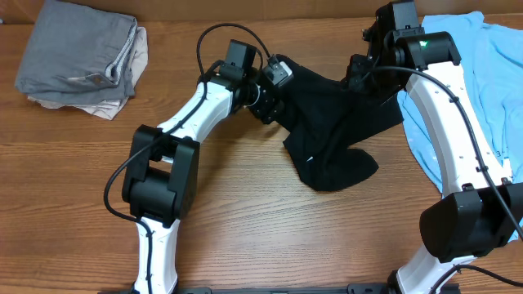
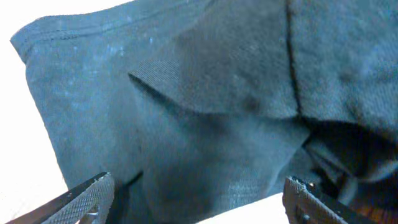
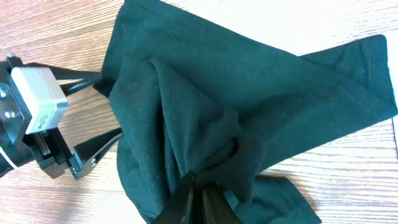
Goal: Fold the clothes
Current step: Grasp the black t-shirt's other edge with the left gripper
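Surface (image 1: 245, 212) of brown wood grain lies closest to me, between the two arm bases. Just beyond it sits the near lobe of the black T-shirt (image 1: 335, 131). The shirt is crumpled in the middle of the scene, with its bulk rising toward the far side.

On the shirt's left edge I see the left end effector (image 1: 278, 110). In its wrist view the two ribbed fingertips (image 2: 87, 199) stand wide apart at the bottom corners, with dark fabric and a folded flap filling the space between and beyond them. The right wrist view shows one finger on either side of the shirt's edge. I cannot tell whether either finger touches the cloth.

On the shirt's far right part is the right end effector (image 3: 194, 202). Its fingers are pinched together on a gathered bunch of the black fabric, and creases radiate away from the pinch.

To the right, partly under the right arm, a light blue tee (image 1: 482, 82) is spread on the surface.

At the far left, well apart from the shirt, a grey and beige stack of folded garments (image 1: 82, 57) rests by the edge.
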Motion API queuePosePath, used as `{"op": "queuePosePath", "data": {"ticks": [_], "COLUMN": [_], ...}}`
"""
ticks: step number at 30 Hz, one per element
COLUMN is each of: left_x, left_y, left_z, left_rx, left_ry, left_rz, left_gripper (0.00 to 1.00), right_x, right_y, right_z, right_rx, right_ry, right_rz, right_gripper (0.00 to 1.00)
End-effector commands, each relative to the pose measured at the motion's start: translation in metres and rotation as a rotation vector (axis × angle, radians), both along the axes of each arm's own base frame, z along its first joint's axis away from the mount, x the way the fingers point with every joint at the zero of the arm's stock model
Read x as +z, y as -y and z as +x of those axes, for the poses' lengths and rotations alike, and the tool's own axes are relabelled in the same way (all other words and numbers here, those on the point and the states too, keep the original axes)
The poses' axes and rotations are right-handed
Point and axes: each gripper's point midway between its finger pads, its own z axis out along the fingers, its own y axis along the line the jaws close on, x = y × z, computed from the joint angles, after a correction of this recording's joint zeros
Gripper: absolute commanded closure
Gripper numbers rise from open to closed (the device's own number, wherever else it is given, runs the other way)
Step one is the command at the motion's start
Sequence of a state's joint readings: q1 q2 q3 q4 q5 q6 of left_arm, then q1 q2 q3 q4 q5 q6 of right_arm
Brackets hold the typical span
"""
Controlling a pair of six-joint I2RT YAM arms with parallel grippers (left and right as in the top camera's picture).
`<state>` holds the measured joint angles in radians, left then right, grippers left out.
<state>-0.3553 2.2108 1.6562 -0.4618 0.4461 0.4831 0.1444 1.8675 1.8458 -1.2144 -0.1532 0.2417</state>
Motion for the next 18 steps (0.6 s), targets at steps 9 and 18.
{"op": "queuePosePath", "data": {"ticks": [9,18], "left_x": [0.027,0.046], "left_y": [0.056,0.047], "left_z": [-0.006,0.026], "left_rx": [-0.157,0.006], "left_ry": [0.149,0.224], "left_rz": [-0.064,-0.069], "left_gripper": [0.12,0.96], "right_x": [0.012,0.012], "right_y": [0.001,0.001], "right_z": [0.005,0.005], "right_rx": [0.003,0.003], "right_ry": [0.039,0.042], "right_rz": [0.008,0.008], "right_gripper": [0.93,0.93]}}
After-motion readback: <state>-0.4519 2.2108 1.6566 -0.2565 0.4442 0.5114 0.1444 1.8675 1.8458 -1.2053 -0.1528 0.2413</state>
